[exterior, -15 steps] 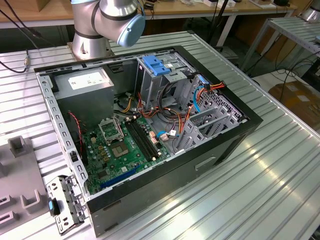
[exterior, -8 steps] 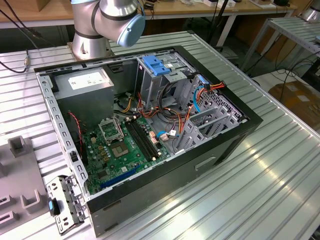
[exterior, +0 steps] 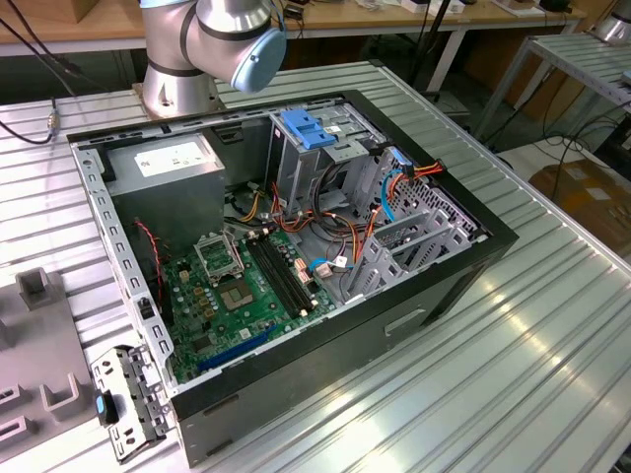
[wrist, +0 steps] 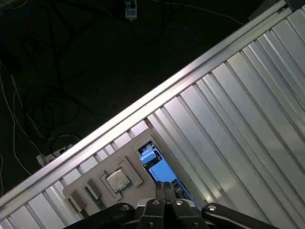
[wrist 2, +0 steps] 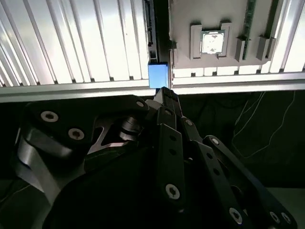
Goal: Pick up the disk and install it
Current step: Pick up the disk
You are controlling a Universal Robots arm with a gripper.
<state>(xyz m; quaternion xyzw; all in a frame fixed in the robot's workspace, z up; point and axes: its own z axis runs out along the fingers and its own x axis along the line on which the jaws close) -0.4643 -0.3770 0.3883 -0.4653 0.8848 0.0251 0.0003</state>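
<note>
One black pincer (wrist 2: 164, 91) | tips together | beside disk (wrist 2: 158, 75), blue plastic frame

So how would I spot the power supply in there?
Find the open black computer case on the ribbed metal table. In its corner nearest the arm's base sits a grey metal box. It alone carries a white sticker; the grey cage beside it has a blue latch.

Your ribbed metal tabletop (exterior: 552, 325) is carrying an open computer case (exterior: 296, 384), and a grey parts tray (wrist 2: 205, 12) is lying on it near the pincer (wrist 2: 164, 91).
</note>
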